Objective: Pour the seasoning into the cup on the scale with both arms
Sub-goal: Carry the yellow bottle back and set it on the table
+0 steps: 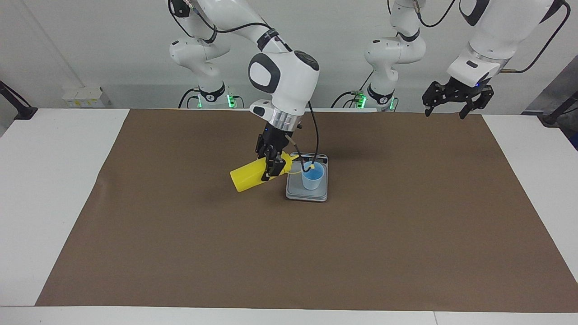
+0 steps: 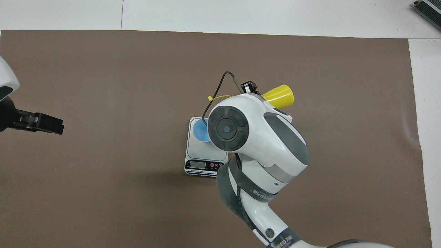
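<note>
Right gripper (image 1: 271, 168) pinches yellow seasoning bottle (image 1: 249, 177) near its neck, tipped almost flat, nozzle off to the side of light blue cup (image 1: 312, 176). Cup stands on kitchen scale (image 1: 307, 192), bottle at cup's 9 o'clock in facing view. Left gripper (image 1: 456, 101) waits raised, fingers spread.

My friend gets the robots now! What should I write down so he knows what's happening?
Right hand: shut on the yellow seasoning bottle, tipped with its nozzle off to the side of the blue cup.
Left hand: open, holding nothing, waiting in the air over the left arm's end of the table.
The cup stands on the scale, mid-table.
Done: bottle picked up and tilted, cap off and dangling on its tether.
Left: set the bottle upright. How much is in the cup cannot be seen.
</note>
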Controlling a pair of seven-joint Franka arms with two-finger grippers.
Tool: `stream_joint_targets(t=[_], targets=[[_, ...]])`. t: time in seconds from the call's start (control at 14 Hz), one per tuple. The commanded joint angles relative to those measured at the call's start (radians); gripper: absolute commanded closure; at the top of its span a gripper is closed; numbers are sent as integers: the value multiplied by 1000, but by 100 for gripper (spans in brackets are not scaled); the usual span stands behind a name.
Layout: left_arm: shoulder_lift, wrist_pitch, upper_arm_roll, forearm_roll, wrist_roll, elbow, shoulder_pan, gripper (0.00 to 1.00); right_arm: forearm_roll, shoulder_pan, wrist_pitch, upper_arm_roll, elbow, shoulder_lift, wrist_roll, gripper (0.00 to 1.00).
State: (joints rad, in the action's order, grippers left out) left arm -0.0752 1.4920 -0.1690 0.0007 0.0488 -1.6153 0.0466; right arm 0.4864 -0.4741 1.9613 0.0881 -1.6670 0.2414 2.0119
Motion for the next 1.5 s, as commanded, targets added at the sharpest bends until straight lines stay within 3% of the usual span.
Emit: stream_joint_targets(t=[0.0, 0.5, 0.93, 1.43], targets=[[-31, 7, -6, 16, -1, -32, 12, 0, -132, 77, 25, 8, -82, -89, -76, 100], [-31, 5, -6, 16, -1, -32, 12, 0, -608, 310, -47, 8, -114, -126, -355, 100], [-31, 5, -7, 16, 0, -34, 12, 0, -1000, 520, -16, 5, -270, -165, -556, 100], [-29, 25, -7, 15, -1, -34, 10, 0, -1189, 725, -59, 7, -341, -85, -834, 100]])
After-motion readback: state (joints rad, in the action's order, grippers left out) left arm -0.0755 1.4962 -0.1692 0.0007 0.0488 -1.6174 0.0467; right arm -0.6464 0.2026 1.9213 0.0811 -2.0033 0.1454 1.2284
